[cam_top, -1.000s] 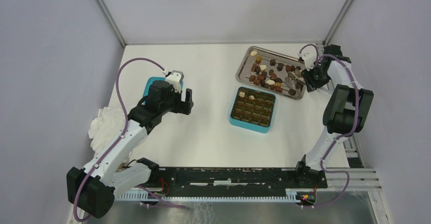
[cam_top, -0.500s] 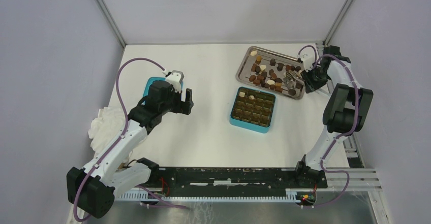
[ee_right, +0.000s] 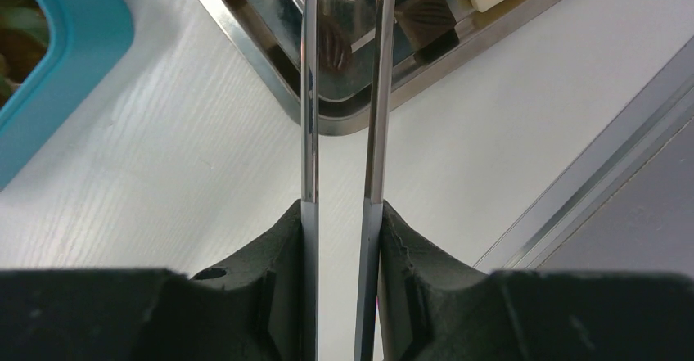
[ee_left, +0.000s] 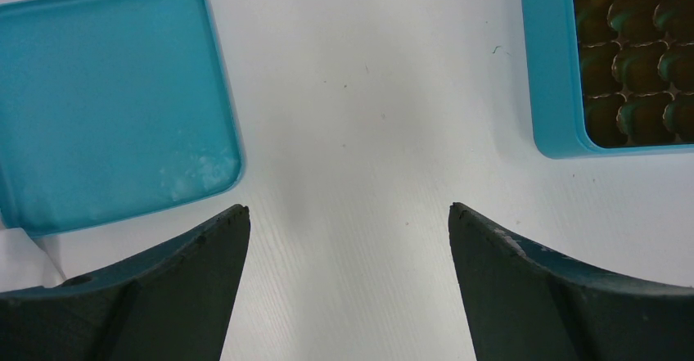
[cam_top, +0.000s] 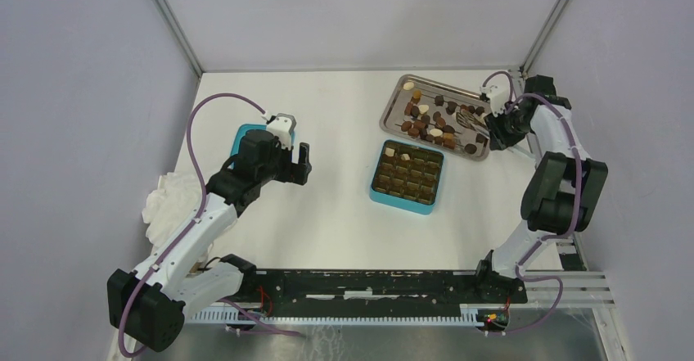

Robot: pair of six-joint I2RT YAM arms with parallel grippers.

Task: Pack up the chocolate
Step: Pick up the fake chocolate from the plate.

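White table (ee_right: pixel 188 164): chocolate (ee_right: pixel 334 46) lies between tweezers (ee_right: pixel 308 91), beyond right fingers (ee_right: pixel 274 263).

The white table (cam_top: pixel 344 115) carries a steel tray (cam_top: pixel 391 109) at the far right, an open teal box (cam_top: pixel 399 202) just in front of it, a flat teal lid (ee_left: pixel 106 99) well to the left, and a crumpled white cloth (cam_top: pixel 168 197) at the left edge.
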